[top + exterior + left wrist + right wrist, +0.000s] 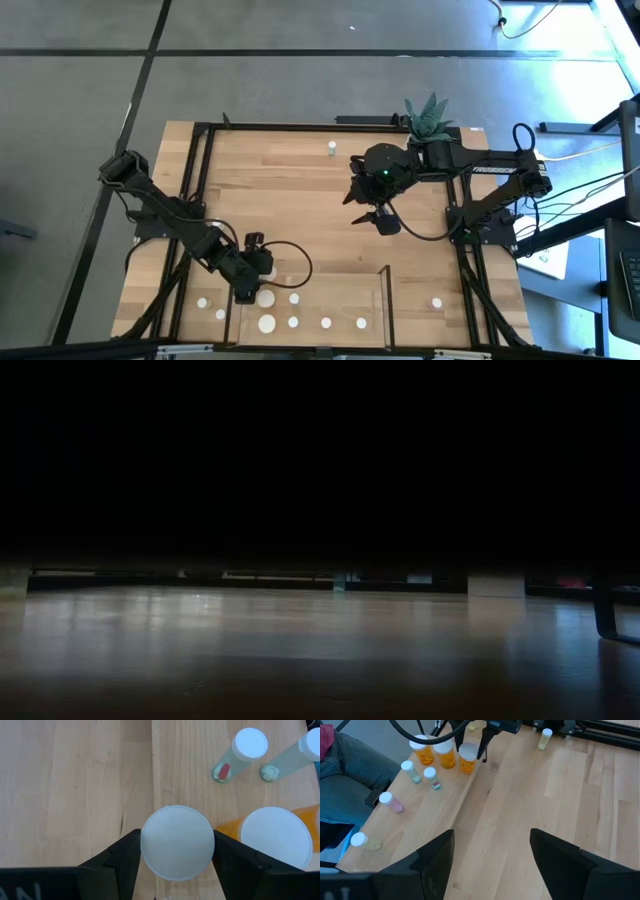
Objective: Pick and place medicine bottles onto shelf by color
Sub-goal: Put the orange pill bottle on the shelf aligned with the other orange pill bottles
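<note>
My left gripper [245,290] is at the shelf's [335,292] left end, shut on a wide amber medicine bottle with a white cap [177,842]. Right beside it stands a second wide amber bottle [275,837], with two slim clear bottles [240,752] farther along the board. Several more white-capped bottles [326,323] stand on the shelf. Others stand on the tabletop: two left of the shelf [202,301], one right of it [437,302], one far back [331,148]. My right gripper [380,218] hangs open over the table's middle, holding nothing. My left gripper has the wide amber bottle between its two fingers [120,862], one on either side at the cap and upper body [467,754]. The fingers slant down from the table's left. The bottle is upright at the shelf's edge, level with its neighbours; whether its base rests on the board I cannot tell.
A spiky green plant in a white pot [430,115] stands at the table's far right corner. The shelf's dark frame bar [385,300] rises at its right end. A seated person's blue-clad legs [345,780] are close beyond the table's near edge. The low view is almost dark.
</note>
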Robot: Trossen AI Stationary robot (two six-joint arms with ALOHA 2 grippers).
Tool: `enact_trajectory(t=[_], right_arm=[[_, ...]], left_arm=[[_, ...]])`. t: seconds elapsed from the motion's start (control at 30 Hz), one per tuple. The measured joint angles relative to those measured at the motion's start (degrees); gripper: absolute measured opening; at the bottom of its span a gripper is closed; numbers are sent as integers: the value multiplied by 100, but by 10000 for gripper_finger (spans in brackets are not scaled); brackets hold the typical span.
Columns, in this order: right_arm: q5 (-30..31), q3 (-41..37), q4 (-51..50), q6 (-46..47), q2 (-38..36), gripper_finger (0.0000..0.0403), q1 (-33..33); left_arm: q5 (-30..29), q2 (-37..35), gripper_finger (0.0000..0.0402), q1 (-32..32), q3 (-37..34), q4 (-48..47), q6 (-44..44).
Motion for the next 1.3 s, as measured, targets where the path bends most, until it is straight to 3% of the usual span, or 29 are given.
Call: enact_trajectory(t=[1.3], right_arm=[[-1, 0, 0, 0, 0, 262, 0]], left_arm=[[-19, -2, 224, -138, 0, 44, 267]])
